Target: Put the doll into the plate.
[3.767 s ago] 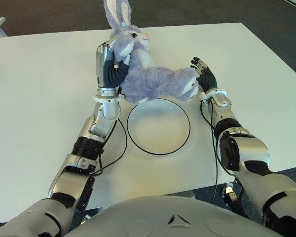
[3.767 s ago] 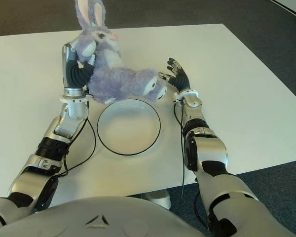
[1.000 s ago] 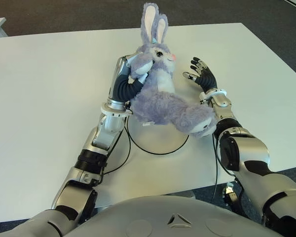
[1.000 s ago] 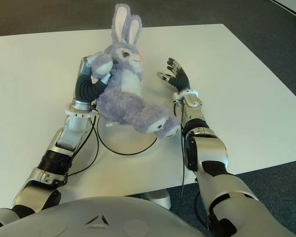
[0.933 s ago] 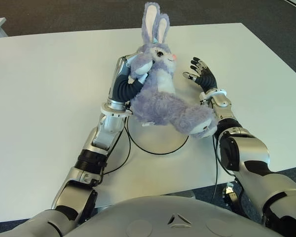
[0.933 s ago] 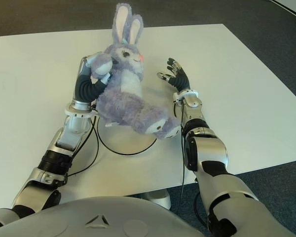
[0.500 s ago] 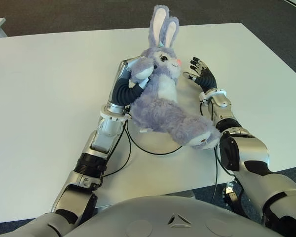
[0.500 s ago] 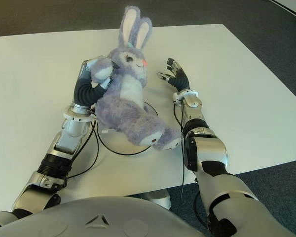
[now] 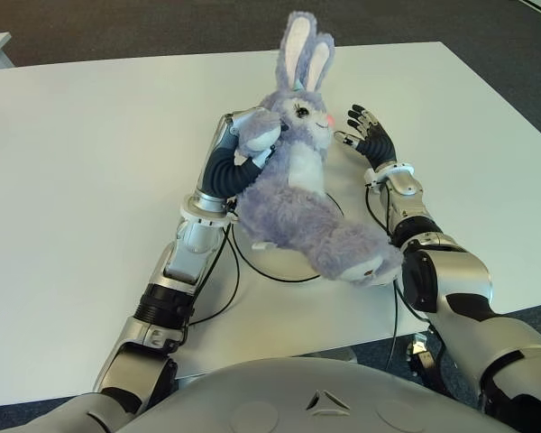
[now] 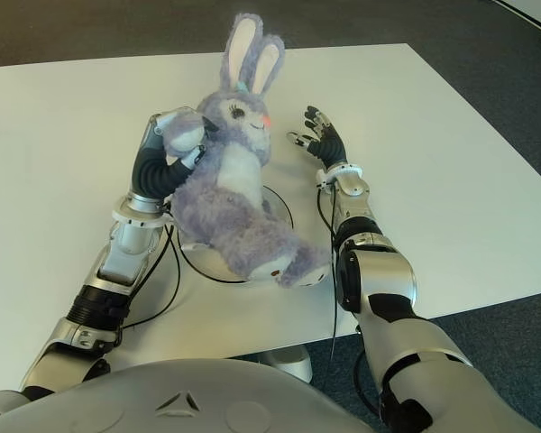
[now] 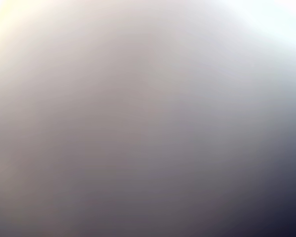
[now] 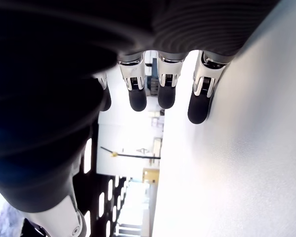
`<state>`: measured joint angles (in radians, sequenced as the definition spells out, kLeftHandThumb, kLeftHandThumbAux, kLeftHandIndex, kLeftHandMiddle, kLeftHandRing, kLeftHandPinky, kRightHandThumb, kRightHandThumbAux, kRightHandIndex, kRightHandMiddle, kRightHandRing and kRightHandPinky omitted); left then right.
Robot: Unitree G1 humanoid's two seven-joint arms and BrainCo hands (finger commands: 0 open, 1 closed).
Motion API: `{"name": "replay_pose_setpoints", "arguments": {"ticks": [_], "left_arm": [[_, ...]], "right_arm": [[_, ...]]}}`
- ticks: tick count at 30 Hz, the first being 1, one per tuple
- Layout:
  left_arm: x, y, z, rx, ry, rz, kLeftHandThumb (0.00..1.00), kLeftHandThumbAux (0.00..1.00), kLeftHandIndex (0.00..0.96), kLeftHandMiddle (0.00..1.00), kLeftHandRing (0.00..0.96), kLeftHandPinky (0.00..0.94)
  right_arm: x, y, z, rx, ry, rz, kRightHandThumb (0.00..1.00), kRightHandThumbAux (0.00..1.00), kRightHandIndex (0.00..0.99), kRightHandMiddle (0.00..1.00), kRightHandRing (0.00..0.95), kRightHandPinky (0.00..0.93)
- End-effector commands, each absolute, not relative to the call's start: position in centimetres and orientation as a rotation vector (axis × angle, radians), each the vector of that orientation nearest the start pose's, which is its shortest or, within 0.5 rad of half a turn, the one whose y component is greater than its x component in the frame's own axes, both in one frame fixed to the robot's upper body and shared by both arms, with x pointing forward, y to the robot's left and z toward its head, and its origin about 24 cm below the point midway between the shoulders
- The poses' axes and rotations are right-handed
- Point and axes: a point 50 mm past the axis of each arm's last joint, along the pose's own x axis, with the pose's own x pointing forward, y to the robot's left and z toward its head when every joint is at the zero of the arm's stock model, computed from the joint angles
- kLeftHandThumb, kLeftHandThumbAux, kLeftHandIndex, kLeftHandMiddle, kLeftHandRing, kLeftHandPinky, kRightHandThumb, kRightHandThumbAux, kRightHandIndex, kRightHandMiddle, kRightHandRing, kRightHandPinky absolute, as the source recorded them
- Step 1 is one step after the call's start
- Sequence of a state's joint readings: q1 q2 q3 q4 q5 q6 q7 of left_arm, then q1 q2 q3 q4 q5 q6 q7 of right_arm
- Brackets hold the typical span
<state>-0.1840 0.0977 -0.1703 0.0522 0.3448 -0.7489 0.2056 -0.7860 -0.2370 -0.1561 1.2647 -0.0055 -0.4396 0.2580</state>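
The left hand (image 9: 252, 144), just left of centre in the eye views, was curled around one arm of the doll (image 9: 298, 203), a purple plush rabbit. Its body lay slanted across the plate (image 9: 252, 262), of which only bits of dark rim showed; the feet reached past the rim toward the lower right. The right hand (image 9: 368, 137), right of the rabbit's head, had its fingers (image 12: 198, 103) spread and held nothing.

Risk, as I judged it: the doll overhung the plate on the foot side, so letting go there could let it roll or slide partly onto the table (image 9: 90, 162).

The left wrist view gave only a featureless blur, so the grip was readable only from the eye views; the right wrist view confirmed that hand was empty.
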Motion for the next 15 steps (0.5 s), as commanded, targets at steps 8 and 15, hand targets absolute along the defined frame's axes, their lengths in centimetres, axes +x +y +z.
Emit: {"name": "replay_pose_setpoints", "arguments": {"ticks": [8,15], "left_arm": [[24.70,9.93,12.88,0.279,-0.899,-0.136,0.747,0.693,0.443,0.809,0.824,0.826],[24.66,9.99,12.73,0.279,-0.860,-0.158,0.745,0.694,0.443,0.810,0.824,0.831]], "right_arm": [[32.95,-18.85,-1.60,-0.096,0.332,0.194,0.198,0.760,0.016,0.037,0.033,0.049],[32.95,-18.85,-1.60,-0.095,0.332,0.196,0.197,0.756,0.016,0.035,0.030,0.043]]}}
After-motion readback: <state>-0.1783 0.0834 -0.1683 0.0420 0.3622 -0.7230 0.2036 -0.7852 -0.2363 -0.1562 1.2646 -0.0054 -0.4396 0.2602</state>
